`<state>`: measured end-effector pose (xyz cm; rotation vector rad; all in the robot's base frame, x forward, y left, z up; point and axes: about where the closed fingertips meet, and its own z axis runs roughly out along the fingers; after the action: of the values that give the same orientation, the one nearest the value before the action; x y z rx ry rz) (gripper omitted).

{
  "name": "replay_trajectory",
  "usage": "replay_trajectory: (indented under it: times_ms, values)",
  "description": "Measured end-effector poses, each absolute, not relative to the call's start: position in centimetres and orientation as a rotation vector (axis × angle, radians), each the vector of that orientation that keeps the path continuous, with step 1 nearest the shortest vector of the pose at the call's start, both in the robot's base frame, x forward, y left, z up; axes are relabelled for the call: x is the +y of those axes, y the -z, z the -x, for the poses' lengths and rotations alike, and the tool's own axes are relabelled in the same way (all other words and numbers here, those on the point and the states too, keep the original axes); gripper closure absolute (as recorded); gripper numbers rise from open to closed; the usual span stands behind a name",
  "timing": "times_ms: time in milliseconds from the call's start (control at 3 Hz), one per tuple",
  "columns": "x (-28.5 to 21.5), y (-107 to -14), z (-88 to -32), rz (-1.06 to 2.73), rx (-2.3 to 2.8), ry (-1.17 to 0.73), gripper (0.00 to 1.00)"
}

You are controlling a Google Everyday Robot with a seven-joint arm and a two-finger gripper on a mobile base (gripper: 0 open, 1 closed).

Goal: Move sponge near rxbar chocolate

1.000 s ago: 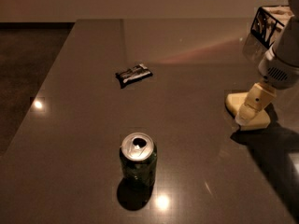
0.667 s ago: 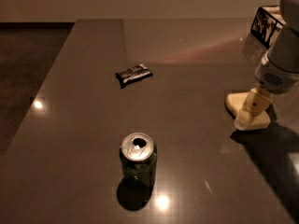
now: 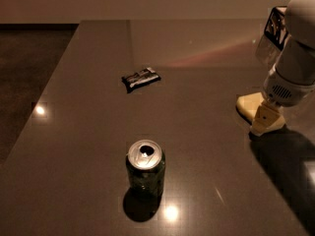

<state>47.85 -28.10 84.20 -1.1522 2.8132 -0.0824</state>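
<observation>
Grasping looks to be the step in hand: the gripper (image 3: 266,123) is down on the sponge (image 3: 244,105) directly beneath it; whether it grips, I cannot tell. Next comes a carry to the rxbar chocolate (image 3: 141,78), well apart from the gripper.

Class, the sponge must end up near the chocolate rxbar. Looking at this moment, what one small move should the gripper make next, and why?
Probably the gripper should secure the sponge before travelling anywhere. It is down at the sponge on the right of the table in the camera view, the sponge lies flat on the surface, and the rxbar chocolate lies well to the left, farther back.
</observation>
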Motion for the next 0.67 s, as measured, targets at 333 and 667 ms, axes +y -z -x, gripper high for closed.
replay_trajectory:
  times_ms: [333,667]
  values:
    - [-25.4,-85.4,-47.6,1.271,2.755,0.059,0.64]
    - [-20.6,-87.4,-47.3,1.451,2.655,0.058,0.87]
